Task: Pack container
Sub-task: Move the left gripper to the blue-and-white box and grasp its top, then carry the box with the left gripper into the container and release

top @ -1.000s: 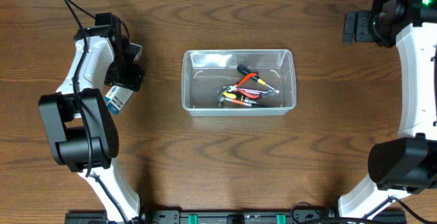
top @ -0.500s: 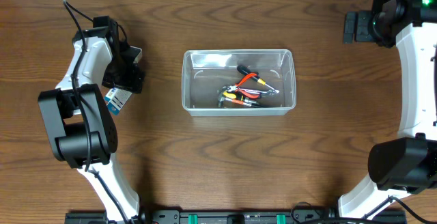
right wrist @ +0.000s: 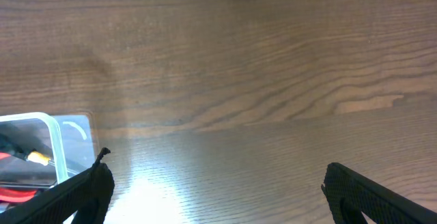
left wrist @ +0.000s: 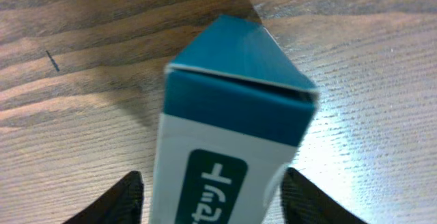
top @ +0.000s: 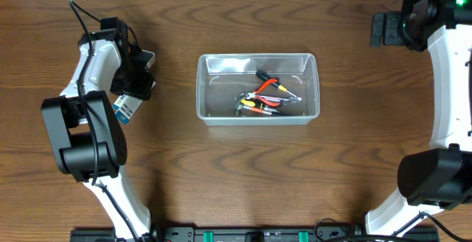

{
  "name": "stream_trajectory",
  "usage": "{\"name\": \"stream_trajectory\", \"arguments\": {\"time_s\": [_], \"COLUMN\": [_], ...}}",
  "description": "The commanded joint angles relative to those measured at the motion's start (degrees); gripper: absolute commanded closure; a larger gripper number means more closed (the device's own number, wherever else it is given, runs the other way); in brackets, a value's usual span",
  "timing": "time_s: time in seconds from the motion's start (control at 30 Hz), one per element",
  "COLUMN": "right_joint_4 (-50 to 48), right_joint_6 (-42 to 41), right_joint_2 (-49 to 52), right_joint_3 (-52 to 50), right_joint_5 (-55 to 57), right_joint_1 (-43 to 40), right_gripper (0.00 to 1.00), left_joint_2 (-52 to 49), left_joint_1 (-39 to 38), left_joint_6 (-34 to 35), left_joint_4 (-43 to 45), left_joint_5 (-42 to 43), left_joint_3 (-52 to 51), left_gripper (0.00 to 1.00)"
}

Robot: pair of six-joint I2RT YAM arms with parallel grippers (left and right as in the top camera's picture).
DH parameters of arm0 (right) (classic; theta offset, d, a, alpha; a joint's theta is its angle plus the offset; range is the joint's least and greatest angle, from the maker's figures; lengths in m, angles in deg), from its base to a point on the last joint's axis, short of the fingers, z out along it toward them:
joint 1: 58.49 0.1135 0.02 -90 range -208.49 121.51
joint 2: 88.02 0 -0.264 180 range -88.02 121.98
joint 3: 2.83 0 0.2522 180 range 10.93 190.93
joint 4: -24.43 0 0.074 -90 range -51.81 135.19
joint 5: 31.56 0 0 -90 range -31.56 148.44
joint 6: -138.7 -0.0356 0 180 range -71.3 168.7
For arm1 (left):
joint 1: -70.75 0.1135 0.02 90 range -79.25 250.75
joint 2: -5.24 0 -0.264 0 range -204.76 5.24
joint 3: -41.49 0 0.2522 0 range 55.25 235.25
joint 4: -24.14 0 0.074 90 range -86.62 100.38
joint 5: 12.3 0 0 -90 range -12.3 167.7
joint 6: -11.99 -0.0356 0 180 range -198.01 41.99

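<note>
The container [top: 200, 87] sits mid-table, with hand tools [top: 267, 96] heaped toward its 4 o'clock corner; at its 9 o'clock, well apart, the left gripper [left wrist: 213, 200] straddles the blue-and-white box [left wrist: 232, 115], though I cannot tell whether it pinches; toward 2 o'clock the right gripper [right wrist: 215, 190] is spread wide above the table [right wrist: 273, 80].

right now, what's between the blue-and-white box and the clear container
Only bare wooden table lies between the blue-and-white box and the clear container, as the overhead view shows.

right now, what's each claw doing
Left claw: fingers on either side of the blue-and-white box; whether it is gripped cannot be told.
Right claw: open, holding nothing.
</note>
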Motion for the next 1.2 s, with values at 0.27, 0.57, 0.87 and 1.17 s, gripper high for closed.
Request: {"name": "stream_trajectory", "arguments": {"time_s": [0.27,0.57,0.87,1.17], "right_joint_4": [0.0,0.0,0.0,0.0], "right_joint_6": [-0.8,-0.8,-0.8,-0.8], "right_joint_2": [0.3,0.3,0.3,0.3], "right_joint_3": [0.0,0.0,0.0,0.0], "right_joint_5": [0.0,0.0,0.0,0.0], "right_joint_1": [0.0,0.0,0.0,0.0], "right_gripper": [0.01,0.01,0.01,0.02], "left_joint_2": [-0.8,-0.4,5.2,15.7], "left_joint_1": [0.4,0.4,0.4,-1.0], "left_joint_6": [-0.8,-0.8,-0.8,-0.7], "left_joint_4": [-0.2,-0.1,0.8,1.4], "left_joint_5": [0.6,0.6,0.5,0.6], "left_joint_3": [-0.4,-0.4,1.6,2.3], "left_gripper": [0.79,0.89,0.91,0.92]}}
